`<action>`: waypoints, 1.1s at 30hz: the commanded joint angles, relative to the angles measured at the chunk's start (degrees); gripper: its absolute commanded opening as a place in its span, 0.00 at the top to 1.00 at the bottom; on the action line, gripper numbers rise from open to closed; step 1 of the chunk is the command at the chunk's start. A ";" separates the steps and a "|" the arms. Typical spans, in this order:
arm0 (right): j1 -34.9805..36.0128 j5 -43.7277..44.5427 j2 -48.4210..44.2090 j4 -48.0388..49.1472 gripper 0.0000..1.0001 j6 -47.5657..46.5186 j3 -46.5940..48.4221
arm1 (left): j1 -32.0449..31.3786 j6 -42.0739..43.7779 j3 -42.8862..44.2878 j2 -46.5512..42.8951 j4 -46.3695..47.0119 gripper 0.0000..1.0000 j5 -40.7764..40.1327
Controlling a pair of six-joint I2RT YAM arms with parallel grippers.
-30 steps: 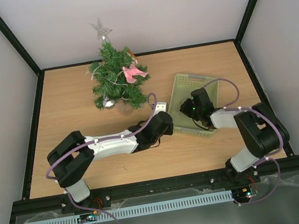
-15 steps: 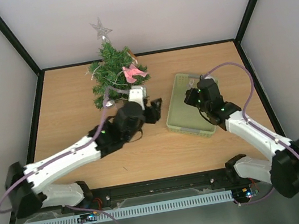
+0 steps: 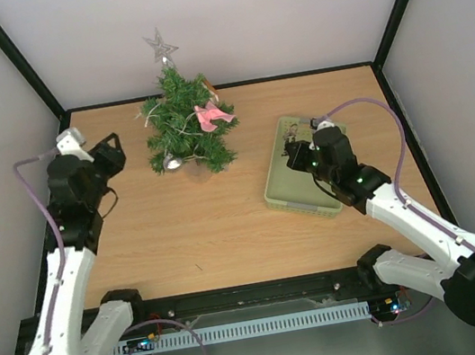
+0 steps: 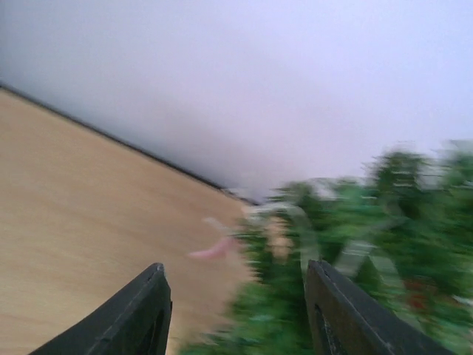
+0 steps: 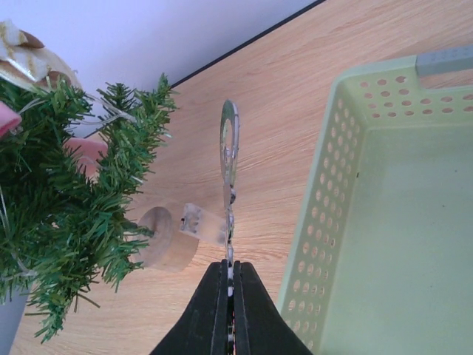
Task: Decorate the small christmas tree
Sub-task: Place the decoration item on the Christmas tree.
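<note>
The small christmas tree (image 3: 183,125) stands at the back of the table, with a silver star (image 3: 161,44) on top, a pink ornament (image 3: 213,115) and a silver bell (image 3: 171,161). My left gripper (image 3: 113,151) is raised at the far left, to the left of the tree. Its wrist view is blurred; the left gripper (image 4: 236,296) is open and empty, with the tree (image 4: 384,222) beyond. My right gripper (image 5: 230,277) is shut on the string of a thin silver ornament (image 5: 229,140), seen edge-on. It hovers between the tree's base (image 5: 166,238) and the basket.
A pale green perforated basket (image 3: 283,190) lies right of centre, its near wall (image 5: 325,222) beside my right gripper (image 3: 296,157). A small clear box (image 5: 203,222) lies next to the tree's base. Black frame rails edge the table.
My left arm swung from the middle of the table out to the far left and rose, and its jaws opened. My right gripper shifted a little towards the tree, still shut.
</note>
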 commanded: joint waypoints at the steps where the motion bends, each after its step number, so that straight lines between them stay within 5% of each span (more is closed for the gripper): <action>1: 0.95 -0.18 -0.69 -0.36 0.98 -0.25 0.58 | 15.25 -4.56 -7.63 6.46 5.97 0.49 23.70; 5: 1.06 -0.48 -0.87 -0.26 0.98 -0.34 0.51 | 22.59 -9.99 -12.62 15.78 18.38 0.51 35.48; 12: 1.17 -0.89 -0.74 0.62 0.98 -0.28 0.23 | 23.42 -16.62 -17.94 31.38 36.25 0.55 40.23; 21: 1.52 0.10 -0.56 -0.90 0.98 -0.67 2.28 | 14.86 -23.84 -20.11 48.76 55.04 0.64 39.28; 33: 1.61 -0.11 -3.77 -3.71 0.98 -0.24 2.97 | 9.07 -29.17 -17.56 61.71 65.13 0.70 35.56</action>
